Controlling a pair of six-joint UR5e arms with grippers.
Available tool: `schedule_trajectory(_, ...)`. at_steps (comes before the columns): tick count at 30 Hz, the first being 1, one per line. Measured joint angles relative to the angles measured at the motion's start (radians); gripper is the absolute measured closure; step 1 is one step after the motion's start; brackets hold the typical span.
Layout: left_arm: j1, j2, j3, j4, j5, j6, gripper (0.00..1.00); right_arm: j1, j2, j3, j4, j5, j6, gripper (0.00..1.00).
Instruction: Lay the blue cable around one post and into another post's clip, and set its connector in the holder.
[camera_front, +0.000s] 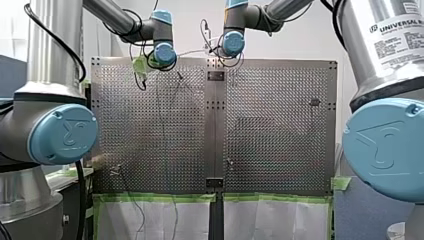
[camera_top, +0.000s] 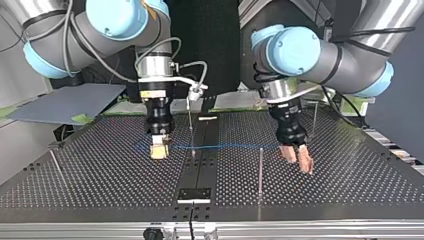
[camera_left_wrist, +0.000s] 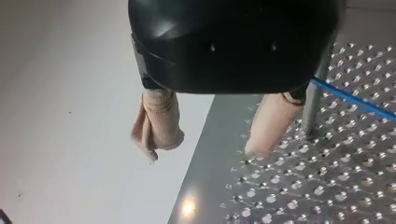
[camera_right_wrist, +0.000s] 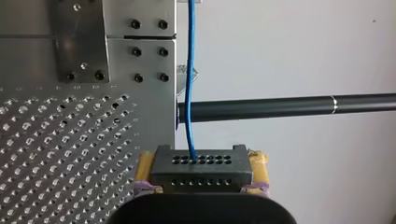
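The blue cable (camera_top: 225, 146) runs level just above the board, from my right gripper (camera_top: 160, 150) past a thin post (camera_top: 192, 131) toward my left gripper (camera_top: 297, 160). My right gripper (camera_right_wrist: 201, 168) is shut on the black connector block (camera_right_wrist: 201, 165), held between its yellow pads, and the cable (camera_right_wrist: 189, 84) rises out of the block. My left gripper (camera_left_wrist: 205, 149) is open with nothing between its beige fingers (camera_left_wrist: 159, 123). Beside its other finger stands a metal post (camera_left_wrist: 312, 112), and the cable (camera_left_wrist: 355, 100) passes that post.
More thin posts stand on the perforated board (camera_top: 350, 185): one in front of the cable (camera_top: 260, 170), one behind my left arm (camera_top: 314, 117), one at the top view's left (camera_top: 55, 165). A small black plate (camera_top: 195, 194) sits on the centre strip. A black rod (camera_right_wrist: 289, 106) crosses ahead of the connector.
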Motion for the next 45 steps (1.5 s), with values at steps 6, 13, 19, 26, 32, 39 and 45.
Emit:
schedule_trajectory(6, 0.024, -0.038, 0.054, -0.049, 0.027, 0.003, 0.00, -0.004, 0.017, -0.036, 0.017, -0.003, 0.002, 1.00)
schedule_trajectory(13, 0.046, -0.073, 0.117, -0.091, 0.060, 0.005, 0.00, -0.016, 0.025, -0.052, 0.021, -0.003, 0.005, 1.00)
schedule_trajectory(19, 0.068, -0.102, 0.177, -0.097, 0.087, 0.003, 0.00, -0.027, 0.041, -0.057, 0.021, -0.006, 0.003, 1.00)
schedule_trajectory(26, 0.092, -0.114, 0.246, -0.099, 0.101, -0.005, 0.00, -0.040, 0.060, -0.061, 0.018, -0.007, 0.005, 1.00)
schedule_trajectory(32, 0.104, -0.135, 0.275, -0.106, 0.105, -0.019, 0.00, -0.047, 0.064, -0.062, 0.015, -0.008, 0.008, 1.00)
schedule_trajectory(39, 0.108, -0.142, 0.238, -0.098, 0.099, -0.026, 0.00, -0.068, 0.070, -0.062, 0.017, -0.011, 0.018, 1.00)
schedule_trajectory(45, 0.113, -0.144, 0.191, -0.068, 0.099, -0.042, 0.00, -0.082, 0.075, -0.062, 0.018, -0.009, 0.030, 1.00)
